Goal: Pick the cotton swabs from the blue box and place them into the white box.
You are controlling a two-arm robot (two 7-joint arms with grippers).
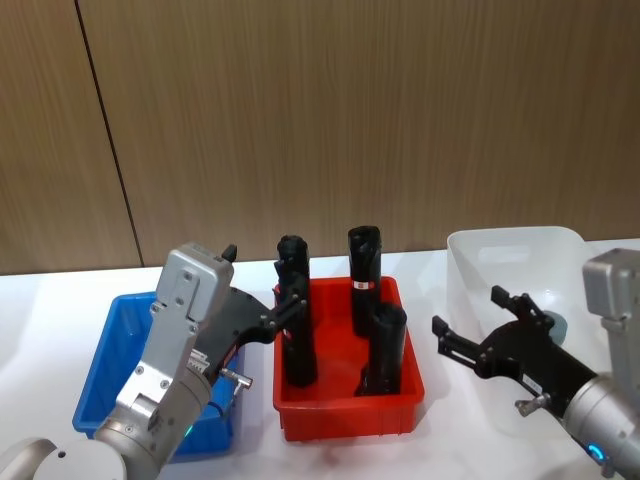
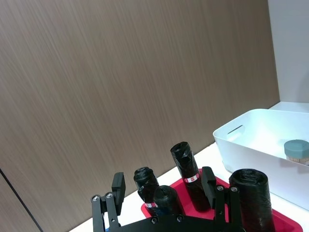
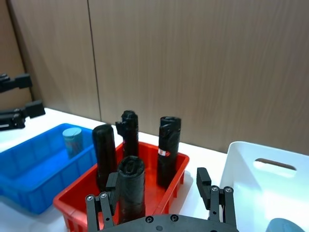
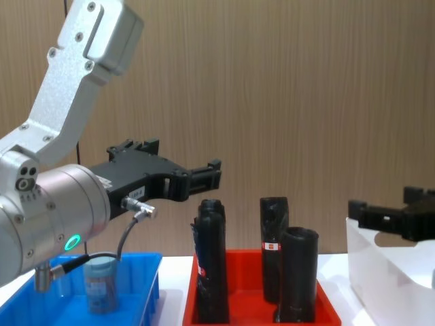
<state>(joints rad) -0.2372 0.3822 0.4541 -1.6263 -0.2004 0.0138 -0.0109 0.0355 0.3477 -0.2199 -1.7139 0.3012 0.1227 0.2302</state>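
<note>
Hovering with both grippers empty; one swab jar left in the blue box, one already in the white box.

My left gripper (image 4: 204, 178) hangs raised above the gap between the blue box (image 1: 105, 375) and the red tray (image 1: 345, 415), fingers spread wide, holding nothing; my right gripper (image 1: 480, 335) sits at the white box (image 1: 515, 245), also spread wide and empty; the remaining cotton swabs (image 4: 100, 286) jar stands upright in the blue box, clear-walled with a pale grey-blue lid; I judge the left gripper should descend squarely over that lid, clear of the black tubes (image 1: 365, 265) just beside it, and close on the jar's sides; another jar (image 2: 296, 150) rests inside the white box.
</note>
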